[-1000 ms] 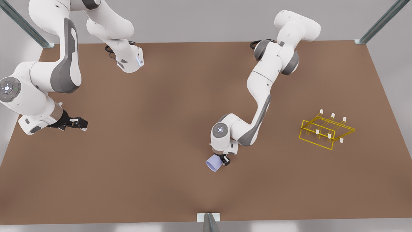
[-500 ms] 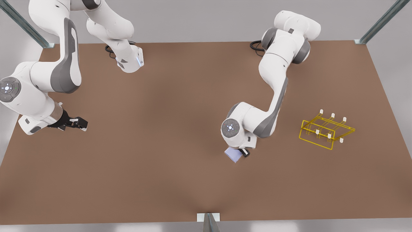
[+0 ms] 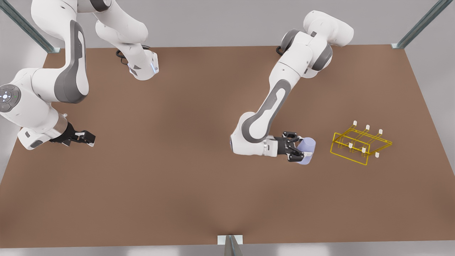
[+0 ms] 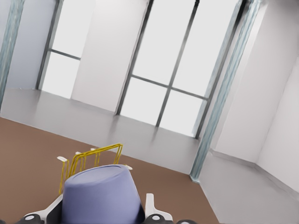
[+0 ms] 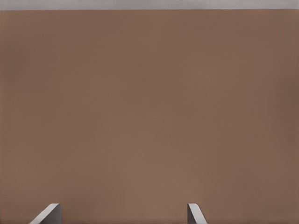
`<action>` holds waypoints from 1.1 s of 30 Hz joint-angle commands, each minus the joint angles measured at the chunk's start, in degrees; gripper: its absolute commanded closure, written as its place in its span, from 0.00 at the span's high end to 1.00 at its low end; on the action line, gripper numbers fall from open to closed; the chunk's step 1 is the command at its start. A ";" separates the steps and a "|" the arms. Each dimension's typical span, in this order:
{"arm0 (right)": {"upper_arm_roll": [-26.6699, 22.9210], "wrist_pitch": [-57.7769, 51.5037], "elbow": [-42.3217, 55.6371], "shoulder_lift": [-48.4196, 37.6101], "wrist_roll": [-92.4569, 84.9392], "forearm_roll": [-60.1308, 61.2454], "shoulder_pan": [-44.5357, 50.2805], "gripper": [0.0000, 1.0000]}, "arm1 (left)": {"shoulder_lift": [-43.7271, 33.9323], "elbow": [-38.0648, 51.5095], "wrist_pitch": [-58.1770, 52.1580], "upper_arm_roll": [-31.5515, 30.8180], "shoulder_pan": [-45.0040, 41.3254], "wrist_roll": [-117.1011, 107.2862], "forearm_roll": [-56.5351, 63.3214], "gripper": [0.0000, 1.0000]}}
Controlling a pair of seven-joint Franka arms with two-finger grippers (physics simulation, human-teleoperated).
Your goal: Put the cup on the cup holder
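Swung toward the cup holder, left gripper clamps the cup; right gripper waits, fingers seemingly apart.

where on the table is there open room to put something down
Free: the brown table between the right pincer, open at the front view's left, and the left pincer. Crowded: the front view's right, where that pincer holds the cup beside the cup holder.
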 commanded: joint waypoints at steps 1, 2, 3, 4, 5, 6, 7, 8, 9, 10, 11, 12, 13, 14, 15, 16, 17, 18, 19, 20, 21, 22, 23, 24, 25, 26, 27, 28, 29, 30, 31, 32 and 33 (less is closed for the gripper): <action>0.01 -0.23 -0.18 -0.19 0.03 0.02 -0.07 1.00 | 0.09 -1.94 -5.20 1.68 0.85 13.63 6.55 0.78; 0.01 -0.23 -0.44 -0.36 0.03 0.02 -0.25 1.00 | 0.09 -3.08 -4.67 1.77 2.17 13.54 7.60 0.78; 0.01 -0.31 -0.70 -0.54 0.03 0.02 -0.25 1.00 | 0.09 -5.37 -4.32 1.77 3.05 13.28 9.27 0.78; 0.01 -0.40 -2.10 -1.68 0.12 0.02 -0.25 1.00 | 0.09 -6.95 -3.35 1.77 4.19 12.84 9.45 0.78; 0.01 -1.54 -2.55 -2.03 0.99 0.02 -0.07 1.00 | 0.53 -7.13 -3.00 1.77 4.63 13.36 9.36 0.78; 0.01 -2.42 -2.37 -2.21 2.05 0.02 0.19 1.00 | 0.53 -7.13 -3.00 1.68 6.12 14.86 8.75 0.78; 0.01 -2.42 -2.20 -2.12 2.05 0.02 0.19 1.00 | 1.93 -7.04 -3.00 1.68 8.41 20.30 8.39 0.78; 0.01 -2.42 -2.20 -2.04 2.05 0.02 0.19 1.00 | 2.29 -6.87 -3.17 1.68 9.38 25.22 7.08 0.78; 0.01 -2.42 -2.02 -2.03 2.14 0.02 0.19 1.00 | 2.37 -6.87 -3.61 1.77 9.47 26.11 2.70 0.78; 0.01 -2.42 -2.02 -1.95 2.14 0.02 0.19 1.00 | 2.38 -6.95 -3.70 1.77 9.82 25.67 -0.82 0.78; 0.01 -2.42 -2.02 -1.95 2.14 0.02 0.19 1.00 | 2.55 -7.04 -3.53 1.77 9.91 25.50 -1.62 0.78; 0.01 -2.42 -2.02 -1.95 2.14 0.02 0.19 1.00 | 2.99 -7.04 -3.35 1.77 10.96 25.23 -1.27 0.78; 0.01 -2.42 -2.02 -1.95 2.14 0.02 0.19 1.00 | 3.43 -7.04 -2.82 2.12 12.10 25.06 -0.75 0.78; 0.01 -2.42 -2.02 -1.95 2.14 0.02 0.19 1.00 | 3.78 -7.04 -2.12 2.12 13.07 24.79 -0.13 0.78; 0.01 -2.42 -2.02 -1.95 2.14 0.02 0.19 1.00 | 3.78 -7.04 -2.21 2.12 13.42 24.70 0.66 0.78; 0.01 -2.42 -2.02 -1.86 2.14 0.02 0.19 1.00 | 3.34 -7.04 -2.30 2.38 13.51 25.14 1.54 0.78; 0.01 -2.42 -2.02 -1.86 2.14 0.02 0.10 1.00 | 2.55 -7.04 -2.30 2.82 13.42 25.58 1.63 0.78; 0.10 -2.42 -2.02 -1.86 2.14 0.02 0.10 1.00 | 2.29 -7.31 -2.39 2.82 13.42 25.50 1.63 0.78; 0.01 -2.42 -2.02 -1.86 2.14 0.11 0.10 1.00 | 2.03 -7.48 -2.30 2.82 13.42 25.14 1.80 0.78; 0.01 -2.42 -2.02 -1.86 2.14 0.11 0.10 1.00 | 2.02 -8.01 -2.21 3.35 13.42 24.79 1.89 0.78; 0.01 -2.60 -2.02 -1.86 2.14 0.11 0.02 1.00 | 2.02 -8.18 -2.03 3.70 13.51 24.70 2.42 0.78; 0.01 -2.60 -2.02 -1.86 2.14 0.11 0.01 1.00 | 1.94 -8.18 -1.25 4.14 13.51 24.62 2.59 0.78; 0.01 -3.03 -2.02 -1.86 2.14 0.11 0.01 1.00 | 1.76 -8.98 -0.63 4.84 13.51 24.09 2.51 0.78; 0.01 -3.13 -2.02 -1.77 2.14 0.19 -0.07 1.00 | 1.76 -9.15 -0.63 4.84 13.60 24.00 2.24 0.78; 0.01 -3.13 -1.93 -1.77 2.14 0.20 -0.16 1.00 | 1.76 -9.59 -0.45 4.84 13.60 23.83 1.89 0.78; 0.01 -3.04 -1.93 -1.68 2.14 0.20 -0.16 1.00 | 1.85 -9.85 -0.36 4.84 13.86 23.83 1.19 0.78; 0.01 -2.95 -1.85 -1.60 2.05 0.28 -0.25 1.00 | 1.85 -10.64 -0.10 4.84 13.95 23.65 1.10 0.78; 0.01 -2.86 -1.85 -1.59 2.05 0.28 -0.34 1.00 | 1.85 -10.91 -0.01 4.84 14.56 23.30 0.84 0.78; 0.01 -2.77 -1.85 -1.59 2.05 0.28 -0.34 1.00 | 1.85 -11.17 0.60 4.84 14.65 23.30 0.66 0.78; 0.01 -2.77 -1.85 -1.59 2.05 0.37 -0.34 1.00 | 1.85 -11.35 0.78 4.84 14.65 23.30 0.40 0.78; 0.01 -2.77 -1.85 -1.59 2.05 0.37 -0.34 1.00 | 1.85 -11.52 0.87 4.84 14.74 23.21 0.40 0.78; 0.01 -2.77 -1.85 -1.59 2.05 0.37 -0.34 1.00 | 1.85 -11.52 0.87 4.84 15.00 23.21 0.40 0.78; 0.01 -2.77 -1.85 -1.51 2.05 0.37 -0.34 1.00 | 1.76 -11.61 0.87 4.84 15.00 23.12 0.31 0.78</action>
